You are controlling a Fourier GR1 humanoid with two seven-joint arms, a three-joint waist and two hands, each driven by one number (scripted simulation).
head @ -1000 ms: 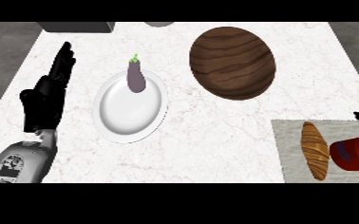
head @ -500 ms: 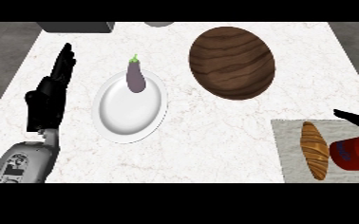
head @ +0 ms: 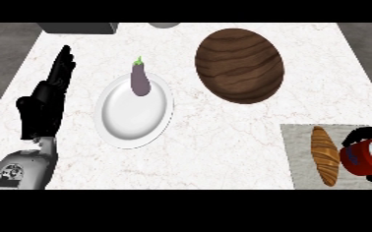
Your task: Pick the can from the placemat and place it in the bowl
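The red can [head: 360, 159] lies at the right edge of the grey placemat [head: 301, 150], partly cut off by the view's border. Of my right hand [head: 355, 136] black fingers show above the can and a bit of the hand below it; it is curling closed around the can, and the rest is out of view. The dark wooden bowl [head: 240, 65] sits at the back, up and left of the placemat, with nothing in it. My left hand [head: 45, 103] rests open at the left edge, fingers pointing up, far from the can.
A brown bread roll [head: 325, 155] lies on the placemat just left of the can. A white plate [head: 131, 120] left of centre carries a purple eggplant [head: 139, 78]. A dark box [head: 76, 27] and a grey round object [head: 165, 24] stand at the back edge.
My right hand has come in from the right edge and moved down onto the can's top. The left hand has not moved.
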